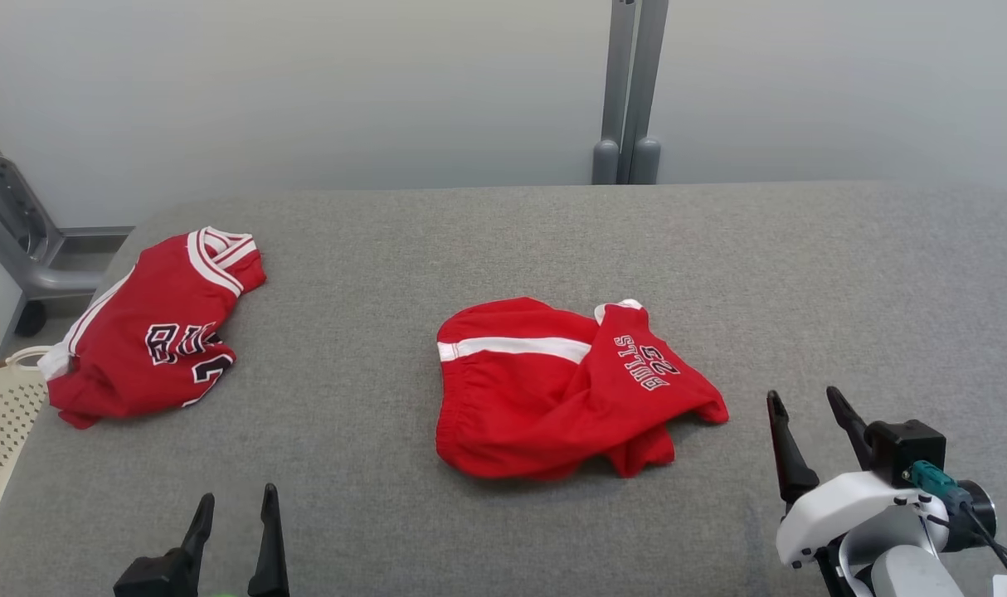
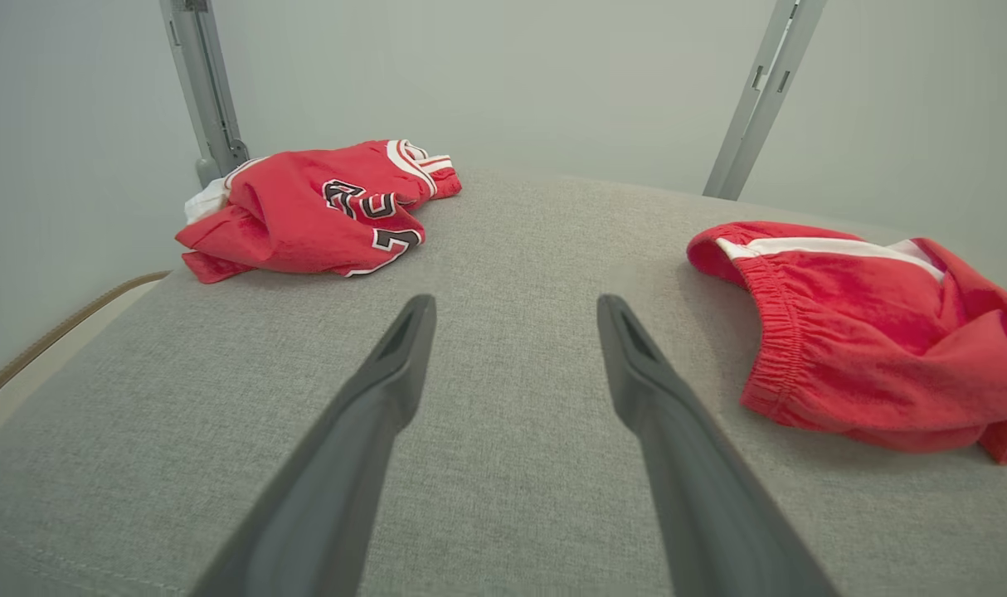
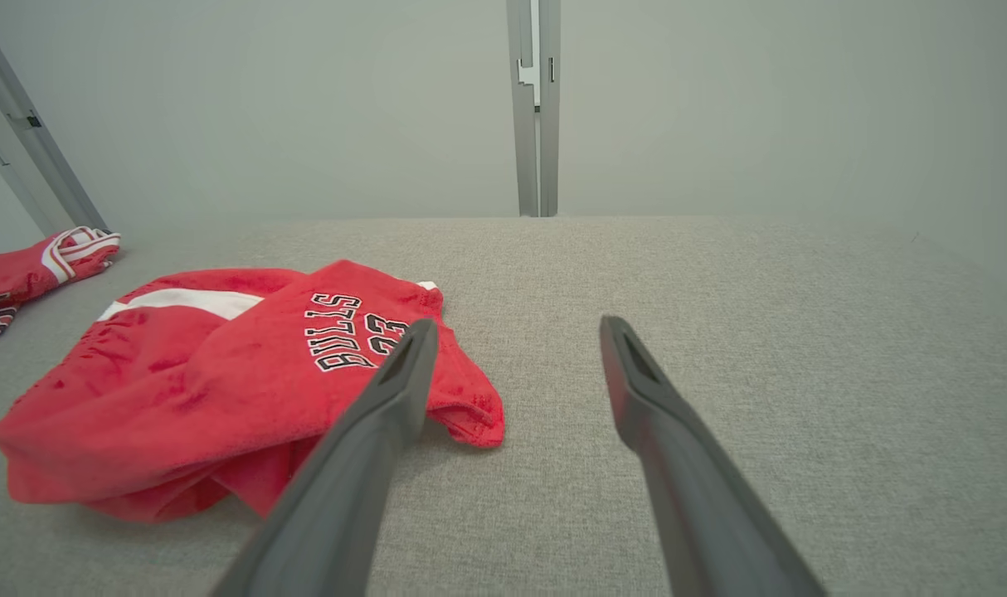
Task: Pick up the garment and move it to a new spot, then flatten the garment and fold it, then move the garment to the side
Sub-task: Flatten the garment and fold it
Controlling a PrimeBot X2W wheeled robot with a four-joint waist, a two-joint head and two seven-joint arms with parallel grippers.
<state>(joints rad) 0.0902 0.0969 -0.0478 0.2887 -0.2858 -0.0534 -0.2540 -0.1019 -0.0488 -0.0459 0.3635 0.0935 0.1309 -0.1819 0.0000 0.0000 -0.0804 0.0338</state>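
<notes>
A crumpled red garment (image 1: 553, 390), shorts with a white stripe and "BULLS 23" lettering, lies in the middle of the grey table (image 1: 802, 274). It also appears in the left wrist view (image 2: 868, 332) and the right wrist view (image 3: 205, 373). My right gripper (image 1: 803, 392) hovers open just right of the shorts' near right corner, its left finger overlapping the cloth's edge in its own view (image 3: 516, 327). At the table's near left my left gripper (image 1: 238, 493) stands open and empty, well apart from the shorts (image 2: 516, 307).
A second red garment, a jersey (image 1: 151, 332) with white trim, lies bunched at the table's far left edge (image 2: 313, 211) (image 3: 31, 265). A cream perforated basket (image 1: 2, 423) stands beside the table at left. A grey metal post (image 1: 628, 91) rises behind the table.
</notes>
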